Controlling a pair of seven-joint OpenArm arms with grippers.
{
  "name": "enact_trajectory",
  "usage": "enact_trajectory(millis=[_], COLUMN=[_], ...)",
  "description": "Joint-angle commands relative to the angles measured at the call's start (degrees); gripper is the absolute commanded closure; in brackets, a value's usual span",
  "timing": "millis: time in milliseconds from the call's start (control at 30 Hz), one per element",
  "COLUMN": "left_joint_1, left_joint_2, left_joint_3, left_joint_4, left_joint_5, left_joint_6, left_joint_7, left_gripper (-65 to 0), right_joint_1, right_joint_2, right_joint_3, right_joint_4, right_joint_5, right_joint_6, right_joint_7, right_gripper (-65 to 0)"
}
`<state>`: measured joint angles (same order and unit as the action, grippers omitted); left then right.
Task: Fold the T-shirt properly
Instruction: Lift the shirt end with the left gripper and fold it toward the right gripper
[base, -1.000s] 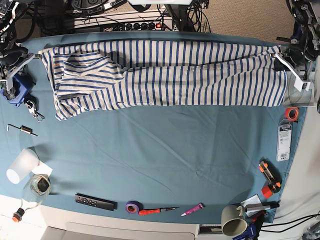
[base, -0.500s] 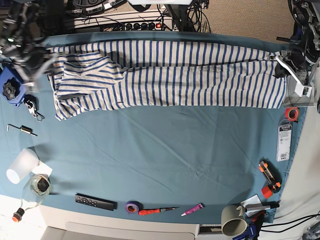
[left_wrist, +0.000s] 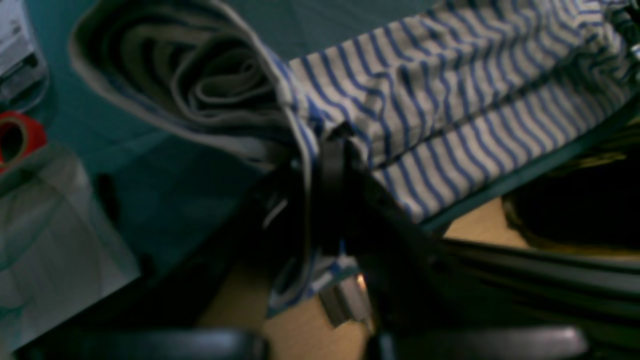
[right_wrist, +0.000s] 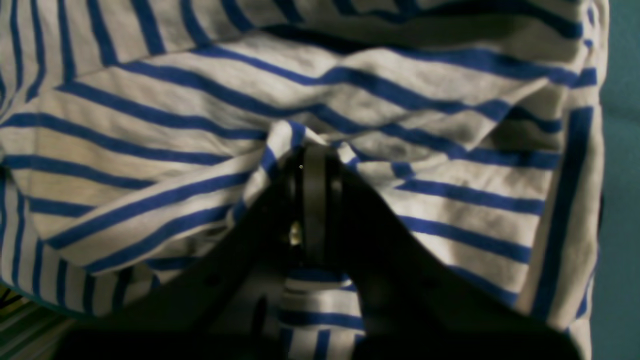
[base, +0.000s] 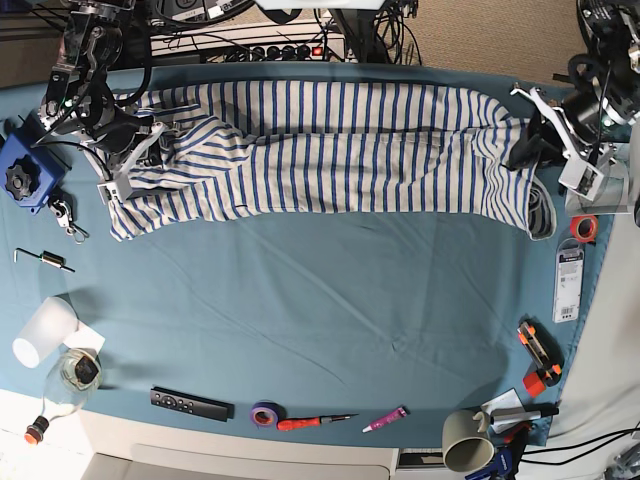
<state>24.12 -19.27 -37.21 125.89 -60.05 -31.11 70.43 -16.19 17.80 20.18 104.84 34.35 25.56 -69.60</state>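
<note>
Tabletop (base: 320, 300): covered in teal cloth, with small tools and cups scattered along its left, near and right edges.
Right gripper (base: 150, 150): over the far left corner of the tabletop, its jaws shut tight on a pinch of striped cloth; in the right wrist view (right_wrist: 314, 165) the fabric bunches up around the closed black tips.
T-shirt (base: 340, 150): lies stretched along the far edge of the tabletop, reaching from the far left corner almost to the far right corner, blue stripes running across its width. At the left end the cloth is folded over on itself near the gripper. At the right end it is lifted and curled, so the hem hangs in a loop showing the inside.
Left gripper (base: 525, 145): over the far right corner, jaws closed on the hem end of the T-shirt; the left wrist view (left_wrist: 332, 145) shows the black tips clamped on the edge of the cloth, with the open, rolled hem (left_wrist: 200, 95) just beside them and a strip of fabric trailing down past the tips.
Red tape roll (base: 584, 228): on the right edge of the tabletop, just beside the hanging hem, apart from it.
</note>
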Motion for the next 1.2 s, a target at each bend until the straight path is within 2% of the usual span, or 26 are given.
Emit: enact_trajectory(millis=[0,133,267,467,567,800,967,1167], left_joint_1=[-0.04,-0.24,-2.03,-4.15,-4.28,-6.67,-7.17,-7.15], left_joint_2=[-0.07,1.7,2.97,6.08,8.26,12.55,15.85,17.57], left_joint_3=[0.2,7.89,19.08,30.67,35.36,45.27,50.77,56.94], left_joint_4=[1.03,1.01,1.03,1.01,1.01,0.96,-0.48,-0.55], left_joint_5=[-2.97,-3.43,2.91,8.81,12.57,24.44,28.83,32.72], left_joint_6=[-0.09,-0.52,-0.46,0.44,1.16,5.92,6.03,6.08], left_joint_7=[-1.25,-1.36,-3.26,-5.53,-8.15,-10.47,-11.98,-12.07], left_gripper=[0.0,0.0,0.0,0.0,0.0,0.0,0.0,0.0], right_joint_1=[0.48,0.66,0.63,0.66,0.66,0.66,0.66,0.66], right_joint_2=[0.79,0.79,0.79,0.79,0.79,0.79,0.79,0.79], right_joint_3=[0.33,0.33,0.33,0.33,0.33,0.33,0.33,0.33], right_joint_4=[0.79,0.79,0.79,0.79,0.79,0.79,0.79,0.79], right_joint_5=[0.44,0.31,0.31,0.28,0.28,0.28,0.31,0.31], right_joint_6=[0.33,0.33,0.35,0.35,0.35,0.35,0.35,0.35], right_joint_7=[0.94,1.07,1.07,1.14,1.22,1.33,1.29,1.27], right_gripper=[-0.9,-0.9,-0.9,-0.9,-0.9,-1.0,-0.9,-0.9])
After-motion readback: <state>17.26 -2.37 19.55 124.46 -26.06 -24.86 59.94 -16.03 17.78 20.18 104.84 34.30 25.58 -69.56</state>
